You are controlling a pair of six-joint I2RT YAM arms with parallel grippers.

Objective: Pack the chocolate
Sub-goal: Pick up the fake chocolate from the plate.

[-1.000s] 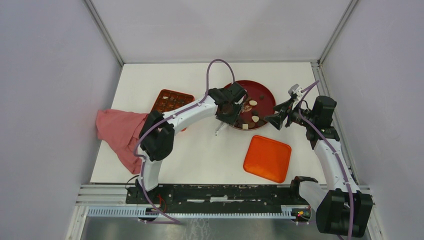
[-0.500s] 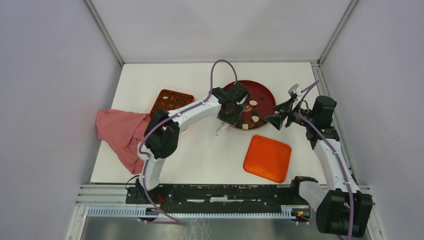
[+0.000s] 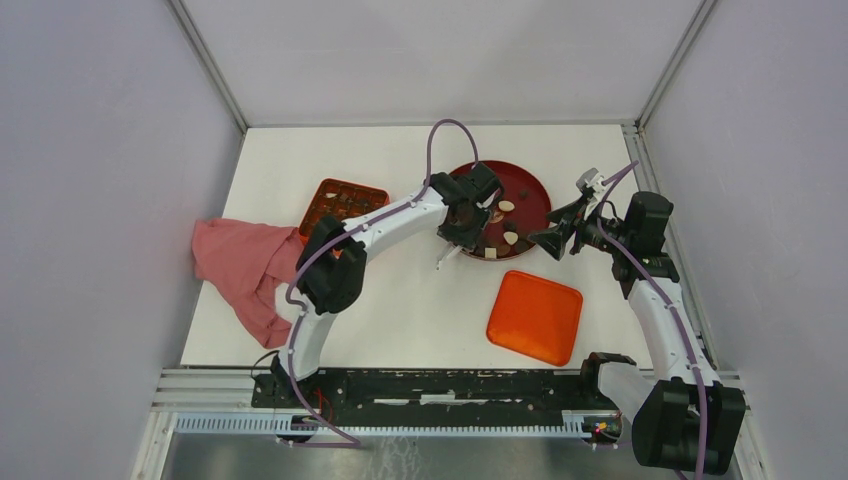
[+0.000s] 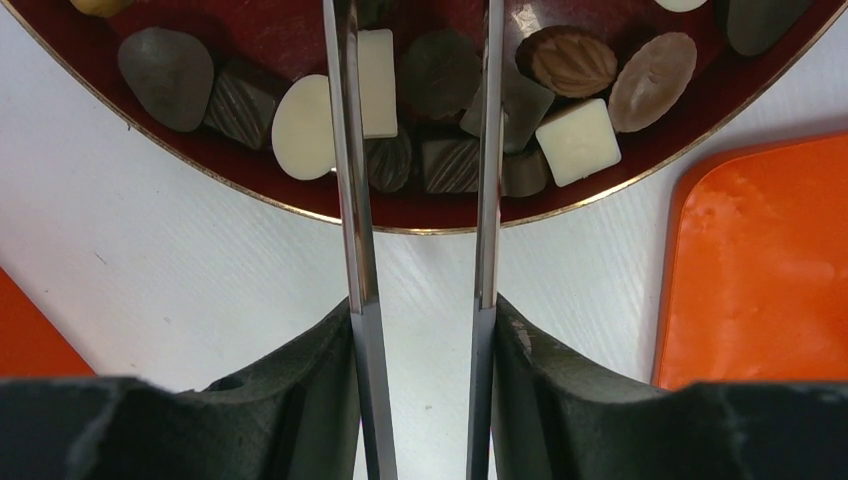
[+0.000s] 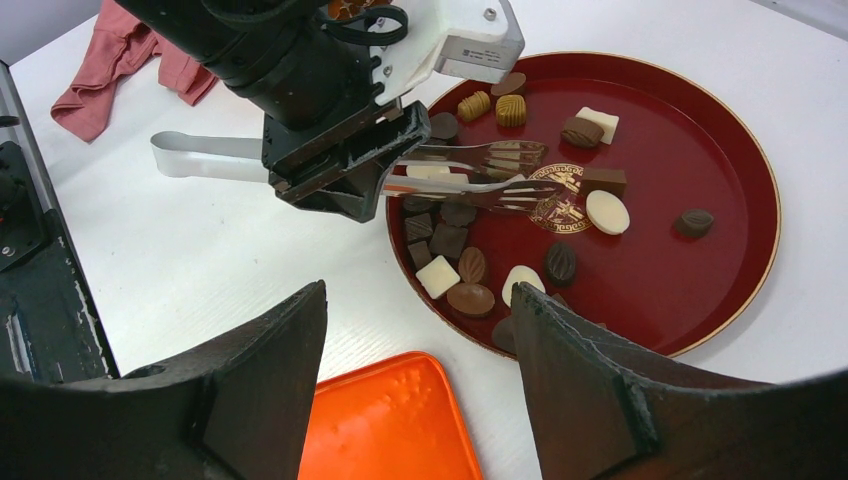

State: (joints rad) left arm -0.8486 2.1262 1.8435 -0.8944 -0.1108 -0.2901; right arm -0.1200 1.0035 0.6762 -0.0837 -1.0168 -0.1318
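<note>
Several chocolates (image 4: 578,140), dark brown, mid brown and cream-white, lie on the round dark-red plate (image 3: 535,185), mostly near its front-left rim; they also show in the right wrist view (image 5: 470,297). My left gripper (image 3: 460,225) is shut on metal tongs (image 4: 345,150). The tong arms stand apart and reach over the chocolates (image 5: 500,175), with nothing visibly pinched between the tips. My right gripper (image 5: 420,300) is open and empty, hovering just right of the plate (image 3: 565,215). The orange compartmented box (image 3: 343,200) sits left of the plate, partly hidden by the left arm.
An orange square lid (image 3: 535,315) lies on the white table in front of the plate and my right gripper (image 5: 385,420). A pink cloth (image 3: 240,265) lies at the table's left edge. Grey walls enclose the table on three sides.
The left arm's elbow has swung a little to the right and forward. The tongs stay over the plate's left part. The right arm has not moved.
</note>
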